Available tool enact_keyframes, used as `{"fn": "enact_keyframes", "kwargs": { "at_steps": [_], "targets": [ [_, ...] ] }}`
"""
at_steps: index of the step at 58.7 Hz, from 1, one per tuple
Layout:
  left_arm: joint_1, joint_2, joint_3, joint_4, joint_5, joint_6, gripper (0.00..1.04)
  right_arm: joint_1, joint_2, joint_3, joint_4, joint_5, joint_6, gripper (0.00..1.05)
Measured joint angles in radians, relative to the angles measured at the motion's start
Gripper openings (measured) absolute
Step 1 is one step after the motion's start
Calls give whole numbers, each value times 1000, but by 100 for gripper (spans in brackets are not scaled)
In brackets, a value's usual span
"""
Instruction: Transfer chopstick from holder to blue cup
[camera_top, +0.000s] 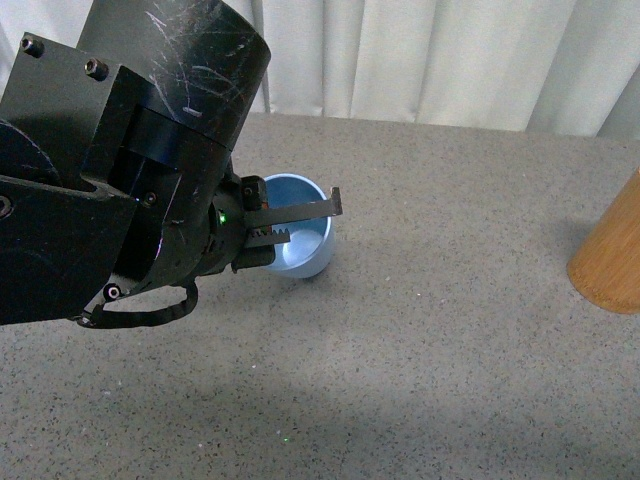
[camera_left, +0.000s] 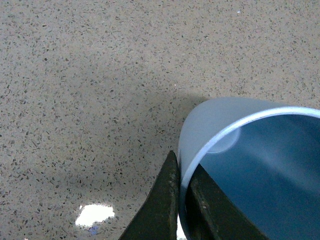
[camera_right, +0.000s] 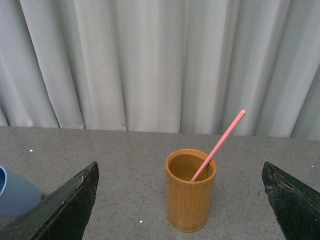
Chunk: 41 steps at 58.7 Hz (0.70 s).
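The blue cup (camera_top: 305, 243) is a light blue tumbler on the speckled table, left of centre. My left gripper (camera_top: 300, 220) is shut on its rim, one finger inside and one outside; the left wrist view shows the cup wall (camera_left: 210, 125) pinched between the dark fingers (camera_left: 162, 205). The holder (camera_right: 190, 195) is an orange-brown wooden cylinder standing upright. One salmon-pink chopstick (camera_right: 220, 144) leans out of it. My right gripper (camera_right: 180, 205) is open, fingers wide apart, facing the holder from a distance. The holder also shows at the front view's right edge (camera_top: 612, 250).
A pale pleated curtain (camera_right: 160, 60) hangs behind the table's far edge. The grey speckled tabletop (camera_top: 450, 350) spreads between cup and holder. The left arm's black body (camera_top: 110, 170) fills the front view's left side. The blue cup's side shows at the right wrist view's edge (camera_right: 15, 195).
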Motion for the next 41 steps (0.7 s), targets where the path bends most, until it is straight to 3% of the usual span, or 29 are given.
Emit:
{"fn": "enact_keyframes", "kwargs": {
  "at_steps": [21,23,41],
  "targets": [
    [-3,0,0,-16,-4,10,5,0,0,0,0,0,0,95],
    [-3,0,0,-17,-1,11,14,0,0,0,0,0,0,95],
    [-5,-2,7,-34,8,8,60,0,0,0,0,0,0,95]
  ]
}}
